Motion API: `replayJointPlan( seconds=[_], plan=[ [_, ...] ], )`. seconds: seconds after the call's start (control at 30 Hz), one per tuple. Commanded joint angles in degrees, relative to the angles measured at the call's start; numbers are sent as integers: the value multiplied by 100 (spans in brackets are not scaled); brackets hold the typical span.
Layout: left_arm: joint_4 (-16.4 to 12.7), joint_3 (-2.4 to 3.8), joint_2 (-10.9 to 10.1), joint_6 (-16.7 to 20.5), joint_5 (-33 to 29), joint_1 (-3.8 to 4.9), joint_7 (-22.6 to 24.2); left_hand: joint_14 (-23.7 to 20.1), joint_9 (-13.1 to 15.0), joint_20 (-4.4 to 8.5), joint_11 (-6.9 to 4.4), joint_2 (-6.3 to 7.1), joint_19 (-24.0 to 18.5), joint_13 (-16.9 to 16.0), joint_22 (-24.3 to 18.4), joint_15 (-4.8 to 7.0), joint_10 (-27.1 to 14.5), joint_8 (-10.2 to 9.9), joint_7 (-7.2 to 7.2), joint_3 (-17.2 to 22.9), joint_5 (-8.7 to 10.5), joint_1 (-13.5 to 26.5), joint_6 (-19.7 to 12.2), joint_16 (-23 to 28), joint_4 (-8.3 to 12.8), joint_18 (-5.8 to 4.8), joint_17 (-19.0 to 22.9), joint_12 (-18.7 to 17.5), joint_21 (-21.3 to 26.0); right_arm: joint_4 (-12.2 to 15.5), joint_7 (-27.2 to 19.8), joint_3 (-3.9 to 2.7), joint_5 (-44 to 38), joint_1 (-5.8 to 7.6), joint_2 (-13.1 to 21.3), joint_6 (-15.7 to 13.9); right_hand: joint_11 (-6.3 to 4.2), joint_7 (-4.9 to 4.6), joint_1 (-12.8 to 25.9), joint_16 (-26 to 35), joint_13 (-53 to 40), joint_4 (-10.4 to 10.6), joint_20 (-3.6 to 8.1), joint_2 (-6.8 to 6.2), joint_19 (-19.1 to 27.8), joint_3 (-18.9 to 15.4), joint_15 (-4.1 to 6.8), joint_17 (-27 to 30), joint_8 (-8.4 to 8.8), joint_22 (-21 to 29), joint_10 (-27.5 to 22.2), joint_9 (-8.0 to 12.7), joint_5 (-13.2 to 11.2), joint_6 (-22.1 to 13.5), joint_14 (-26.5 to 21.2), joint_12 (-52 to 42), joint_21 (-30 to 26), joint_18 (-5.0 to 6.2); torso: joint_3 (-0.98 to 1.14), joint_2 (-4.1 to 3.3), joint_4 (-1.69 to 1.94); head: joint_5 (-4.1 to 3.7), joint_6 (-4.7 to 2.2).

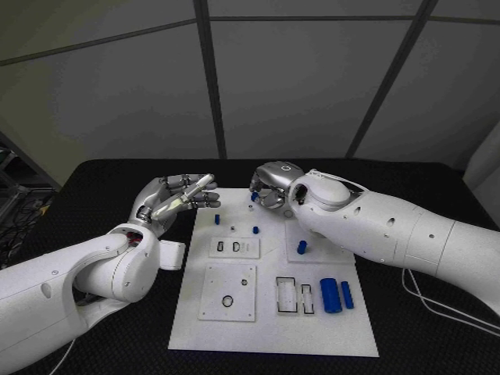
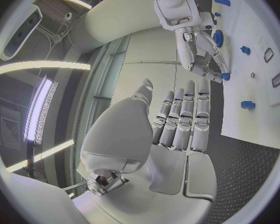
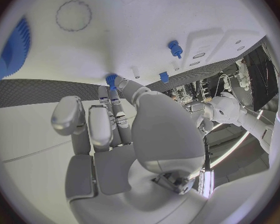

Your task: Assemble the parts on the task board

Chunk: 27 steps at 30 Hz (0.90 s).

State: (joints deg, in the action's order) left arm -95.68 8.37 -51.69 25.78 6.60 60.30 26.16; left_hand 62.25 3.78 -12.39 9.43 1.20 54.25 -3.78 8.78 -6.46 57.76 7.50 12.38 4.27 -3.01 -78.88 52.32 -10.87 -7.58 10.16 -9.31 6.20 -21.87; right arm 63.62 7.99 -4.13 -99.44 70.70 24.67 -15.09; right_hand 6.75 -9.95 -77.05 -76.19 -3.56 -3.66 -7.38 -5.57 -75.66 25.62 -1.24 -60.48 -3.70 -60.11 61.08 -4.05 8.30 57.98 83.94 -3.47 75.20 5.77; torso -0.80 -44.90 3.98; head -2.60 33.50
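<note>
Your right hand [image 1: 275,186] pinches a small blue peg [image 3: 111,79] at the far edge of the task board [image 1: 275,328]; your left hand [image 1: 173,197] hovers off the board's left side, fingers extended, holding nothing. The peg looks light, rigid and slick, so grip it by the sides near the top. The board is smooth and white, the table [image 1: 430,344] black and textured, with grey wall panels behind.

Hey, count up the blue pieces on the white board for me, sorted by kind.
small upright pegs: 5
long cylinders lying flat: 2
toothed gear: 1
blue piece at the fingertips of the right hand: 1
Total: 9
</note>
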Motion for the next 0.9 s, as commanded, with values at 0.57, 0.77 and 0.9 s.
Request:
replayJointPlan(
  seconds=[0.57, 0.77, 0.9],
  plan=[
    [19, 6, -61, -124, 39, 11, 7, -11, -5, -24, 27, -46, 6, 5, -12, -31, 2, -33, 16, -47, 8, 21, 5, 34, 3, 24, -9, -20, 15, 1192, 54, -27, 410, 8, 1063, -501, -36, -18, 142, 35, -57, 162, -18, -180, 36, -168, -15, 39, -18, 54, 166, -12, -62, -95, 113, -179, -37, 5, 25, 4, -42, -2, -52],
    [38, 5, -82, -143, 38, 10, -2, -10, -5, -24, 27, -46, 6, 5, -13, -31, 2, -34, 15, -48, 8, 21, 5, 36, 4, 24, -9, -21, 16, 1663, 204, -228, 1350, 10, 1719, -307, -191, 7, 384, -235, -327, 381, 80, -435, -180, -598, 102, -406, 20, -320, 1197, 29, 174, -507, 214, -717, 173, -59, 63, 19, -108, -47, -98],
    [48, 5, -80, -160, 38, 9, -9, -10, -5, -24, 27, -46, 6, 5, -13, -31, 2, -34, 15, -48, 8, 21, 5, 36, 4, 24, -9, -21, 16, 1708, 394, -271, 1648, 11, 1990, 36, -354, 142, 207, -350, -906, 547, 249, -473, -291, -1286, 257, -574, -31, -509, 1713, -5, 323, -678, 238, -1421, 281, -99, 73, 18, -135, -57, -102]
  ],
)
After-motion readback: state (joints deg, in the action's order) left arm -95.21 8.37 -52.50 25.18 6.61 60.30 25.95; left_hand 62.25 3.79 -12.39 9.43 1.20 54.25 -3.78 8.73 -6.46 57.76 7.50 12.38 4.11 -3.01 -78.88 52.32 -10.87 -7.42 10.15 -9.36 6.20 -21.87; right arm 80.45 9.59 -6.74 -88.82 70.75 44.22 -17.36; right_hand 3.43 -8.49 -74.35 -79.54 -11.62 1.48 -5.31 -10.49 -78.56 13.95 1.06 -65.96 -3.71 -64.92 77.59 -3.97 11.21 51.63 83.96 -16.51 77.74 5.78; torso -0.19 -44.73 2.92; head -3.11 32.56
